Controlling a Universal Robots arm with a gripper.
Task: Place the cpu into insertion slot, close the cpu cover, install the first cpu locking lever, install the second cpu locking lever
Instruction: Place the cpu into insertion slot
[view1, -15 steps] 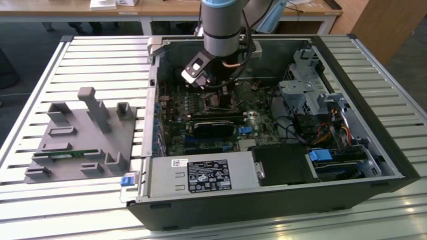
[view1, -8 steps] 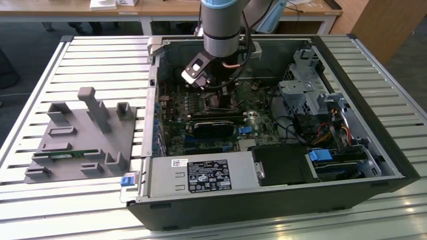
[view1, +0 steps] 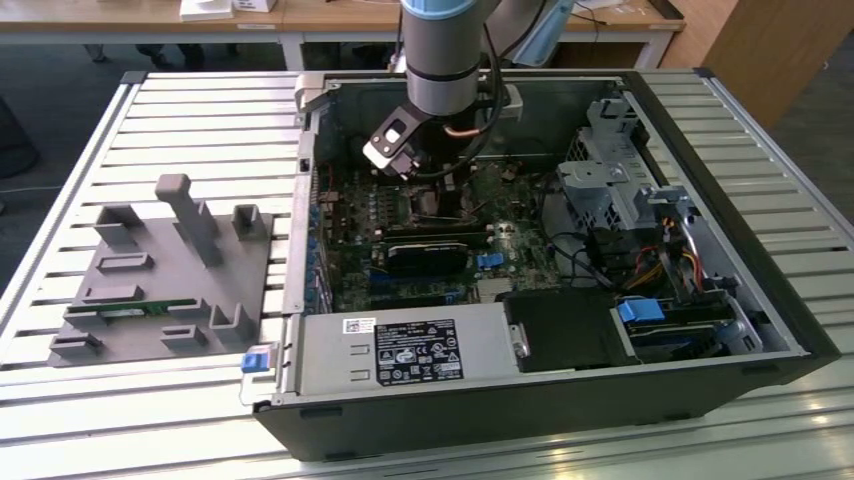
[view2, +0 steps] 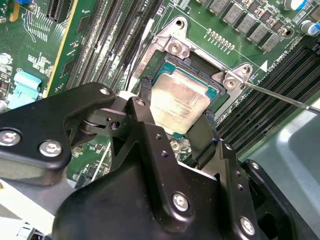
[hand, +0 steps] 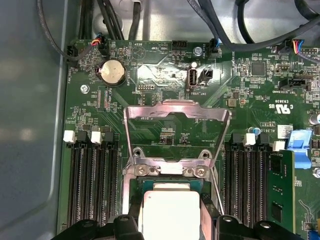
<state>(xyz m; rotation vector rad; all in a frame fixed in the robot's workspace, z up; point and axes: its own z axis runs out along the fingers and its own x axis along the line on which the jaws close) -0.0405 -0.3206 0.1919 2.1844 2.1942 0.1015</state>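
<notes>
At the exterior view's left, a grey moulded fixture tray (view1: 160, 285) sits on the pale slatted metal table (view1: 134, 425). Its posts and pockets look made to stage parts within the arm's reach, and a small green board strip (view1: 127, 311) lies in one pocket. Beside it the black open computer case (view1: 561, 400) lies on its side with its flank off, which gives straight-down access to the green motherboard (hand: 165, 75). The grey jointed robot arm (view1: 447, 50) comes down into the case over the socket. In the second wrist view the black two-fingered gripper (view2: 176, 107) is spread only to the chip's width. Its fingers (view2: 204, 137) press two opposite edges of the small thin square silvery-grey cpu (hand: 170, 212), a side hold that probably keeps the chip level and square. The chip lies in the socket recess or just above it; I cannot tell whether it is fully seated. Behind it the thin silvery metal cpu cover (hand: 175, 110) stands swung up on its hinge, so the socket is open from above. The thin steel locking lever (view2: 280, 97) lies out to the side, unhooked, which is presumably why the frame can stand open. At the exterior view's right is the silvery metal drive cage (view1: 601, 190), well apart from the work.
</notes>
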